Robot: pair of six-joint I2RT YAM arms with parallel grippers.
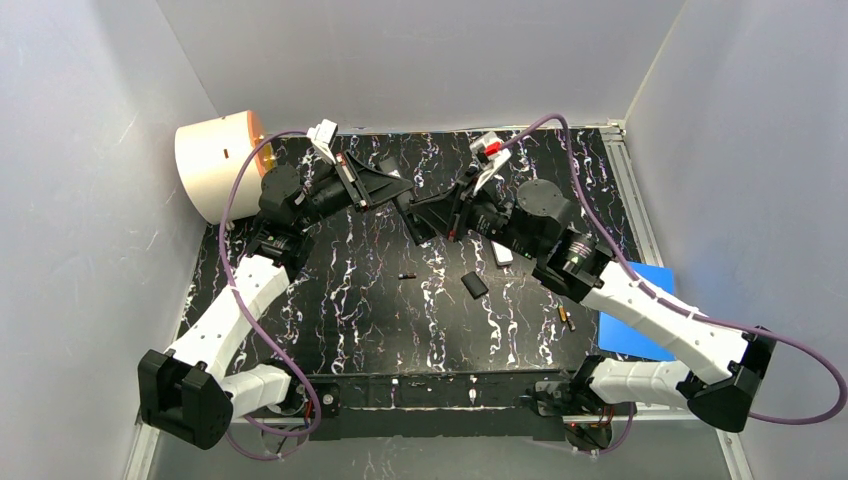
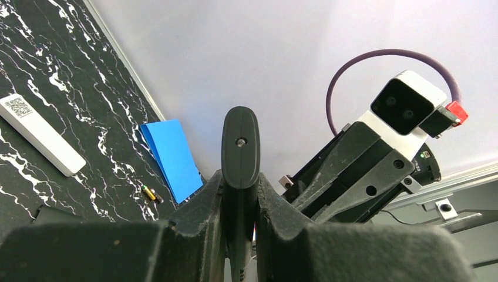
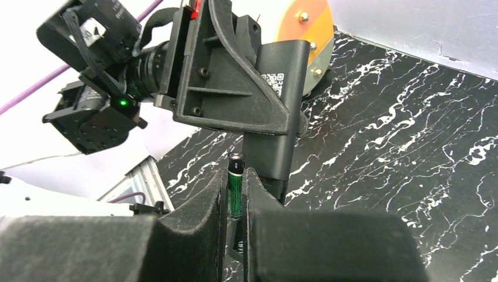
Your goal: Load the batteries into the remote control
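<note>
My left gripper [image 1: 385, 188] is shut on a black remote [image 2: 239, 147] and holds it up above the table, end-on in the left wrist view. The remote also shows in the right wrist view [image 3: 277, 117], hanging from the left gripper's fingers [image 3: 232, 88]. My right gripper [image 3: 236, 176] is shut on a green-and-black battery [image 3: 235, 191], upright, just beside the remote's lower end. In the top view the right gripper [image 1: 437, 213] faces the left one. Loose batteries lie on the table, one in the middle [image 1: 407, 275] and a gold one to the right [image 1: 566, 318], which also shows in the left wrist view [image 2: 151, 194].
A white remote [image 1: 502, 252] and a small black cover [image 1: 474, 285] lie on the marbled table [image 1: 350, 310]. A blue pad [image 1: 640, 320] sits at the right edge. A white cylinder with an orange face [image 1: 215, 160] stands at the back left. Grey walls enclose the table.
</note>
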